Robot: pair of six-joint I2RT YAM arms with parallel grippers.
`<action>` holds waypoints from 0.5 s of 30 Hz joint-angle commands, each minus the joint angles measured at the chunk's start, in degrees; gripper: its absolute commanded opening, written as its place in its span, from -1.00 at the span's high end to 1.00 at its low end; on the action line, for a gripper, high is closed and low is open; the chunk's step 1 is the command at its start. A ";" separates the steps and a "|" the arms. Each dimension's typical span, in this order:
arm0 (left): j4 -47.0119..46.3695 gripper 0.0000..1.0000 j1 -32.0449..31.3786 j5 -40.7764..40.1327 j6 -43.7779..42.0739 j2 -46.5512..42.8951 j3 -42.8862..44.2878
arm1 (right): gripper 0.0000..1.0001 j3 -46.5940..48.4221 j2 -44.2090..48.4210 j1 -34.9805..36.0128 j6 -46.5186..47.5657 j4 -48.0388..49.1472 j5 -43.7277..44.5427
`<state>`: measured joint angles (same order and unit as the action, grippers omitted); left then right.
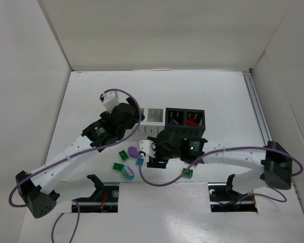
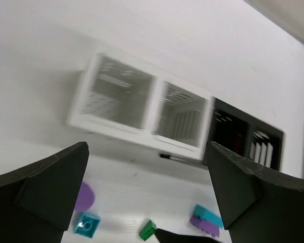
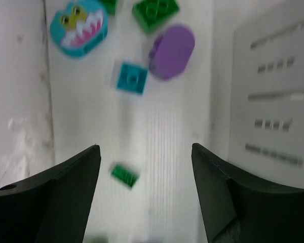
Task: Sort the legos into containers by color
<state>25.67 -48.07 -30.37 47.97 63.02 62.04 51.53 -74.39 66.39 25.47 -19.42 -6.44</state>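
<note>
- Left gripper (image 2: 147, 147): jaws apart, nothing between them; aimed at the foot of the white container (image 2: 142, 106).
- Right gripper (image 3: 145, 148): jaws apart, nothing between them; it hangs over bare table just short of the loose pieces.
- White container: two open compartments; its contents cannot be made out.
- Black container (image 1: 185, 119): touching the white one's right side; holds something purple in its left compartment and something red in its right.
- Legos on the table in front of the containers:
  - purple rounded piece (image 3: 172, 50), near a green brick (image 3: 155, 11)
  - teal square brick (image 3: 131, 77), just beside the purple piece
  - teal rounded piece with a toothy face (image 3: 79, 26)
  - small green brick (image 3: 124, 175), between the right fingers
  - green brick (image 1: 187, 173), apart from the rest, by the right arm
</note>
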 commanded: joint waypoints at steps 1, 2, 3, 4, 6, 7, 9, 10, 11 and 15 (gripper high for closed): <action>17.19 -1.00 3.51 -7.33 18.82 -4.72 -4.11 | -0.54 7.52 -8.73 3.04 0.28 14.49 2.03; 18.09 -1.00 3.51 -7.94 20.31 -6.23 -5.77 | -0.54 9.27 -11.28 4.52 1.15 16.33 2.04; 18.62 -1.00 4.04 -7.95 22.07 -7.73 -6.66 | -0.54 12.25 -15.74 5.15 1.16 17.21 2.91; 19.32 -1.00 4.04 -7.95 22.78 -10.53 -7.28 | -0.54 13.67 -17.87 5.15 0.46 18.01 2.92; 20.20 -1.00 4.04 -8.48 23.84 -13.00 -8.33 | -0.50 17.27 -23.05 5.15 -1.81 19.07 2.92; 20.21 -1.00 4.04 -8.48 24.45 -14.93 -9.04 | -0.50 18.16 -24.39 5.15 -2.61 19.07 4.05; 21.00 -1.00 4.04 -8.48 24.46 -16.61 -9.74 | -0.50 19.31 -26.59 5.15 -3.41 19.07 7.30; 21.70 -1.00 4.04 -8.48 24.46 -17.92 -10.36 | -0.48 20.79 -28.60 5.15 -3.94 19.07 7.92; 22.57 -1.00 4.04 -8.48 24.46 -18.46 -10.36 | -0.48 21.50 -29.66 5.15 -3.94 19.07 7.93; 24.86 -1.00 4.04 -9.09 25.77 -20.57 -10.89 | -0.48 23.44 -33.62 5.15 -4.46 19.07 8.54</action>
<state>46.94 -43.94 -37.89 71.18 43.70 52.01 72.03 -106.83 71.72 23.07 -3.79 -0.36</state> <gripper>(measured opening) 0.997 0.742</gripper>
